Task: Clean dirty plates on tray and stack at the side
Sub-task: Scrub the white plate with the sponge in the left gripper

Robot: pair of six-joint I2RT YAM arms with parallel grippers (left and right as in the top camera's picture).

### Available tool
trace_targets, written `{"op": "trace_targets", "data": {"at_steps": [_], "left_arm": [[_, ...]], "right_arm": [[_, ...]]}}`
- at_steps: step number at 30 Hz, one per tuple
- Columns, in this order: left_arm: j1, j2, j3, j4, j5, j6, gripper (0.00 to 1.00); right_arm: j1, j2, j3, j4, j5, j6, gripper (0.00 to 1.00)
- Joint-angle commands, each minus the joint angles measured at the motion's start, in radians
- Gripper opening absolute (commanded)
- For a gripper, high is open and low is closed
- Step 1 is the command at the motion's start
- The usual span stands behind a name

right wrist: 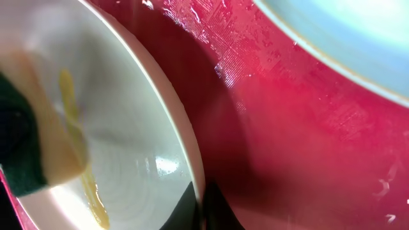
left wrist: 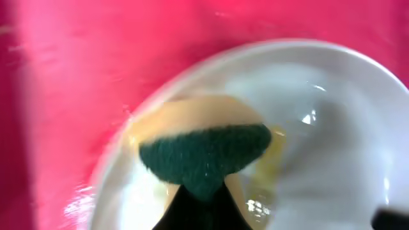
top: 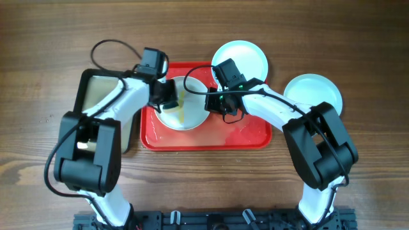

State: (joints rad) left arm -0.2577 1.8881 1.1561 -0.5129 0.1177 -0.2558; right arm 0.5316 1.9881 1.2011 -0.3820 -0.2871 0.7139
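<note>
The left gripper (top: 167, 96) has its fingers clamped on a sponge (left wrist: 204, 153), green scouring face and yellow backing. The sponge projects past the fingertips and presses against the inner surface of the soiled plate (top: 188, 116). In the left wrist view the two dark fingers (left wrist: 176, 214) meet at the lower edge of the sponge. The white plate surface extends ahead and to the right of them. The right gripper (top: 213, 102) is closed on the right rim of the same plate: in the right wrist view one finger sits inside the rim and the other outside it, with the rim pinched between them. A yellow smear (right wrist: 78, 128) runs across the plate interior, left of those fingers, and the sponge lies further left. The soiled plate rests on the wet red tray (top: 246, 133), which spreads beneath and to the right of the right fingers. A second plate (top: 241, 59) lies beyond the right fingers, overlapping the tray's far rim. A third plate (top: 312, 92) sits on the wooden table (top: 358, 38), well apart from both grippers. A black tray (top: 81, 96) lies to the left of the left fingers, beside the red tray.
</note>
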Motion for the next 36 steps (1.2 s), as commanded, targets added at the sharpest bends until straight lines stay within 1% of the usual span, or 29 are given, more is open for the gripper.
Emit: {"op": "trace_targets", "data": {"at_steps": [1, 2, 4, 6, 8, 10, 11, 13, 14, 16, 19, 20, 22, 24, 25, 27, 28, 29, 30, 31, 33, 35, 36], "left_arm": [[-0.095, 0.007, -0.027, -0.016, 0.101, 0.161, 0.04], [-0.109, 0.007, -0.027, -0.026, 0.142, 0.182, 0.04], [-0.142, 0.006, -0.026, -0.058, 0.288, 0.244, 0.04], [-0.148, 0.006, -0.026, -0.098, 0.369, 0.275, 0.04], [-0.139, 0.006, -0.026, -0.105, 0.327, 0.254, 0.04], [-0.124, 0.006, -0.026, -0.081, 0.119, 0.111, 0.04], [-0.116, 0.006, -0.026, -0.064, -0.026, 0.017, 0.04], [-0.106, 0.006, -0.026, -0.035, -0.205, -0.098, 0.04], [-0.104, 0.006, -0.026, -0.008, -0.281, -0.137, 0.04], [-0.105, 0.006, -0.026, 0.073, -0.391, -0.177, 0.04], [-0.106, 0.006, -0.026, 0.051, -0.513, -0.286, 0.04], [-0.105, 0.006, -0.027, 0.024, -0.522, -0.303, 0.04], [-0.104, 0.006, -0.026, -0.035, -0.46, -0.288, 0.04], [-0.104, 0.006, -0.026, -0.077, -0.285, -0.169, 0.04], [-0.104, 0.006, -0.026, -0.122, -0.126, -0.096, 0.04], [-0.104, 0.006, -0.026, -0.14, -0.006, -0.018, 0.04], [-0.104, 0.006, -0.026, -0.146, 0.087, 0.045, 0.04], [-0.104, 0.006, -0.026, -0.15, 0.187, 0.107, 0.04], [-0.104, 0.006, -0.026, -0.155, 0.344, 0.21, 0.04], [-0.104, 0.006, -0.026, -0.158, 0.437, 0.265, 0.04], [-0.105, 0.006, -0.026, -0.15, 0.51, 0.304, 0.04], [-0.105, 0.006, -0.026, -0.119, 0.481, 0.292, 0.04], [-0.104, 0.006, -0.026, -0.083, 0.429, 0.249, 0.04]], "right_arm": [[0.002, 0.017, 0.016, 0.005, -0.028, -0.011, 0.04], [0.002, 0.017, 0.016, 0.005, -0.028, -0.012, 0.04], [0.002, 0.017, 0.016, 0.005, -0.028, -0.016, 0.04], [0.002, 0.017, 0.016, 0.005, -0.029, -0.019, 0.04], [0.002, 0.017, 0.016, 0.005, -0.029, -0.019, 0.04], [0.002, 0.017, 0.016, 0.005, -0.029, -0.019, 0.04], [0.002, 0.017, 0.016, 0.005, -0.029, -0.019, 0.04], [0.002, 0.017, 0.016, 0.005, -0.029, -0.019, 0.04], [0.002, 0.017, 0.016, 0.004, -0.029, -0.019, 0.04], [0.002, 0.017, 0.016, 0.003, -0.029, -0.02, 0.04], [0.002, 0.017, 0.016, 0.003, -0.033, -0.026, 0.04], [0.002, 0.017, 0.016, 0.003, -0.043, -0.032, 0.04], [0.001, 0.017, 0.016, 0.003, -0.051, -0.035, 0.04], [0.001, 0.017, 0.016, 0.003, -0.064, -0.056, 0.04], [-0.013, 0.017, 0.016, 0.003, -0.129, -0.092, 0.04], [-0.034, 0.017, 0.016, -0.001, -0.195, -0.137, 0.04], [-0.048, 0.018, 0.016, -0.008, -0.224, -0.151, 0.04], [-0.062, 0.018, 0.014, -0.01, -0.255, -0.172, 0.04], [-0.076, 0.018, 0.002, -0.002, -0.285, -0.186, 0.04], [-0.08, 0.018, -0.007, 0.005, -0.3, -0.191, 0.04], [-0.08, 0.018, -0.014, 0.012, -0.299, -0.19, 0.04], [-0.08, 0.018, -0.014, 0.019, -0.299, -0.19, 0.04], [-0.08, 0.018, -0.014, 0.02, -0.299, -0.19, 0.04]]}}
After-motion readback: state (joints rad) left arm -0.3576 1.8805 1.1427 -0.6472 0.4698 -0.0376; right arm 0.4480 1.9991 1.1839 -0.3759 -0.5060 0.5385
